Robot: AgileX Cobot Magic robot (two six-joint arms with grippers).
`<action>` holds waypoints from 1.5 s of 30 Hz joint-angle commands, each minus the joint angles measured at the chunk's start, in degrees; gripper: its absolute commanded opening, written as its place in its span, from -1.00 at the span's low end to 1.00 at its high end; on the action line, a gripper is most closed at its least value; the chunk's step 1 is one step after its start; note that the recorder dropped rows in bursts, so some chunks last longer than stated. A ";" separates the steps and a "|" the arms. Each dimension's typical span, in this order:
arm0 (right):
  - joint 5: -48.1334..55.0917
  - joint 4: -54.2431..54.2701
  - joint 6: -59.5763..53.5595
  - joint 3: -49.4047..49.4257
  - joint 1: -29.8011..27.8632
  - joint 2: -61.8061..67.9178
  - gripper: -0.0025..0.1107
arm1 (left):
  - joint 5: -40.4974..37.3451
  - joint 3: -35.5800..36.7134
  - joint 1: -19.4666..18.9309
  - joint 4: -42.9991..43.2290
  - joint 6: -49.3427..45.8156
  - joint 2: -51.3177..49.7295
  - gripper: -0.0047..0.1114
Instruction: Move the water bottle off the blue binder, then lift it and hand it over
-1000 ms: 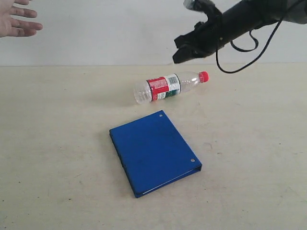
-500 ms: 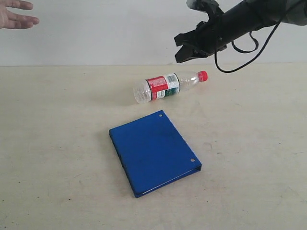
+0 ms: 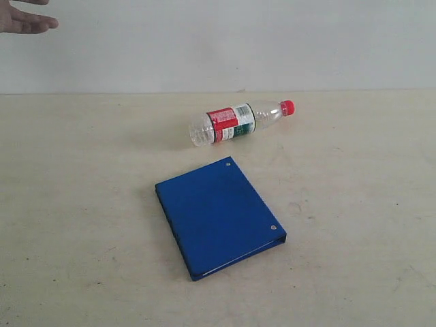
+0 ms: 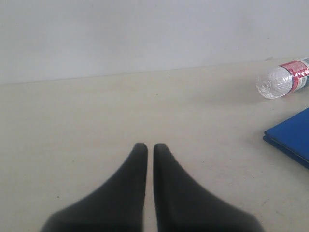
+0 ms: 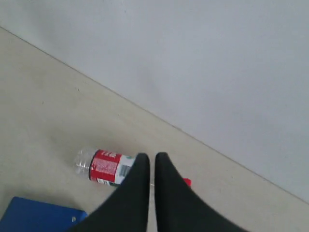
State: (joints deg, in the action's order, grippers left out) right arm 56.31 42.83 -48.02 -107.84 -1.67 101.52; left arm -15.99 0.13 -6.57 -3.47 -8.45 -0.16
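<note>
The water bottle (image 3: 240,122) lies on its side on the table behind the blue binder (image 3: 219,216), off it, red cap to the right. The binder lies flat and closed near the middle. Neither arm shows in the exterior view. In the left wrist view my left gripper (image 4: 150,146) is shut with nothing in it, far from the bottle (image 4: 285,78) and the binder's corner (image 4: 291,137). In the right wrist view my right gripper (image 5: 151,156) is shut and empty, held high above the bottle (image 5: 104,166), hiding its neck; the binder's corner (image 5: 38,216) shows below.
A person's open hand (image 3: 24,19) reaches in at the top left of the exterior view. The beige table (image 3: 82,204) runs back to a plain white wall.
The right arm, which hovered above the bottle's cap end, has pulled up and out of the exterior view. The hand at the top left has drawn back a little. Bottle and binder have not moved.
</note>
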 commanded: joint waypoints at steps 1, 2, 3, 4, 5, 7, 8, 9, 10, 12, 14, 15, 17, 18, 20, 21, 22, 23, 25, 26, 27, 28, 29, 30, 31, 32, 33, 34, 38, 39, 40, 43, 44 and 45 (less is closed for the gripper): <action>1.98 -1.40 -4.10 6.06 -5.09 -4.27 -0.96 | 0.55 -0.13 0.40 -0.55 -0.15 0.16 -0.84; 2.69 -1.40 -4.97 7.47 -6.17 -5.05 -0.96 | 0.55 -0.13 0.40 -0.55 -0.15 0.16 -0.84; 3.76 -1.40 -6.41 9.64 -7.12 -5.68 -0.96 | 0.55 -0.13 0.40 -0.55 -0.15 0.16 -0.84; 4.82 -1.40 -7.36 11.05 -7.73 -6.13 -0.96 | 0.55 -0.13 0.40 -0.55 -0.15 0.16 -0.84; 5.48 -1.40 -8.36 12.47 -7.97 -6.22 -0.96 | 0.55 -0.13 0.40 -0.55 -0.15 0.16 -0.84; 5.34 -0.96 -10.95 15.84 -7.97 -6.32 -0.96 | 0.55 -0.13 0.40 -0.55 -0.15 0.16 -0.84; 4.69 -0.02 -12.82 17.60 -7.81 -6.19 -0.96 | 0.55 -0.13 0.40 -0.55 -0.15 0.16 -0.84; 3.78 1.58 -14.87 19.40 -7.24 -6.19 -0.96 | 0.55 -0.13 0.40 -0.55 -0.15 0.16 -0.84; 3.02 3.12 -17.07 21.21 -6.58 -6.05 -0.96 | 0.55 -0.13 0.40 -0.55 -0.15 0.16 -0.84; 1.27 4.19 -21.27 24.55 -4.67 -6.05 -0.96 | 0.55 -0.13 0.40 -0.55 -0.15 0.16 -0.84; -0.11 4.06 -24.64 27.08 -2.56 -6.05 -0.96 | 0.55 -0.13 0.40 -0.55 -0.15 0.16 -0.84; -0.59 3.97 -26.48 28.37 -1.31 -6.05 -0.96 | 0.55 -0.13 0.40 -0.55 -0.15 0.16 -0.84; -0.95 3.73 -29.18 30.18 1.04 -6.05 -0.96 | 0.55 -0.13 0.40 -0.55 -0.15 0.16 -0.84; -1.23 3.38 -29.41 30.85 1.91 -6.05 -0.96 | 0.55 -0.13 0.40 -0.55 -0.15 0.16 -0.84; -1.94 1.48 -29.41 31.58 3.77 -6.05 -0.96 | 0.55 -0.13 0.40 -0.55 -0.15 0.16 -0.84; -2.23 0.77 -29.41 31.88 4.45 -6.05 -0.96 | 0.55 -0.13 0.40 -0.55 -0.15 0.16 -0.84; -2.11 -0.15 -29.41 31.88 4.92 -6.05 -0.96 | 0.55 -0.13 0.40 -0.55 -0.15 0.16 -0.84; -2.11 -0.83 -29.05 31.88 5.21 -6.05 -0.96 | 0.55 -0.13 0.40 -0.55 -0.15 0.16 -0.84; -2.11 -1.49 -27.94 31.88 5.62 -6.05 -0.95 | 0.55 -0.13 0.40 -0.55 -0.15 0.16 -0.84; -1.68 -1.49 -27.43 31.88 5.62 -6.05 -0.94 | 0.55 -0.13 0.40 -0.55 -0.15 0.16 -0.84; -0.99 -1.49 -27.20 31.88 5.62 -6.05 -0.88 | 0.55 -0.13 0.40 -0.55 -0.15 0.16 -0.84; -0.30 -1.49 -27.20 31.88 5.62 -6.05 -0.78 | 0.55 -0.13 0.40 -0.55 -0.15 0.16 -0.84; 0.17 -1.49 -26.91 31.88 5.62 -6.05 -0.64 | 0.55 -0.13 0.40 -0.55 -0.15 0.16 -0.84; 0.65 -1.49 -26.90 31.88 5.62 -6.05 -0.47 | 0.55 -0.13 0.40 -0.55 -0.15 0.16 -0.84; 0.67 -1.49 -26.68 31.88 5.62 -6.05 -0.26 | 0.55 -0.13 0.40 -0.55 -0.15 0.16 -0.84; 0.48 -1.49 -25.64 31.88 5.62 -6.05 -0.08 | 0.55 -0.13 0.40 -0.55 -0.15 0.16 -0.84; -0.38 -1.49 -24.72 31.88 5.62 -6.05 0.13 | 0.55 -0.13 0.40 -0.55 -0.15 0.16 -0.84; -1.35 -1.49 -23.79 31.88 5.62 -6.05 0.28 | 0.55 -0.13 0.40 -0.55 -0.15 0.16 -0.84; -3.64 -1.49 -21.88 31.88 5.62 -6.05 0.30 | 0.55 -0.13 0.40 -0.55 -0.15 0.16 -0.84; -3.64 -1.49 -21.88 31.88 5.62 -6.05 0.29 | 0.55 -0.13 0.40 -0.55 -0.15 0.16 -0.84; -3.64 -1.49 -21.88 31.88 5.62 -6.05 0.28 | 0.55 -0.13 0.40 -0.55 -0.15 0.16 -0.84; -4.58 -1.16 -21.88 31.88 5.64 -6.05 0.28 | 0.55 -0.13 0.40 -0.55 -0.15 0.16 -0.84; -5.35 -1.02 -21.88 31.88 5.74 -5.95 0.28 | 0.55 -0.13 0.40 -0.55 -0.15 0.16 -0.84; -6.47 -1.14 -21.88 31.88 6.21 -5.95 0.28 | 0.55 -0.13 0.40 -0.55 -0.15 0.16 -0.84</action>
State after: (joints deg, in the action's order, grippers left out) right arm 52.09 41.27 -70.00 -76.07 3.95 95.76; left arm -15.99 0.13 -6.57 -3.47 -8.45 -0.16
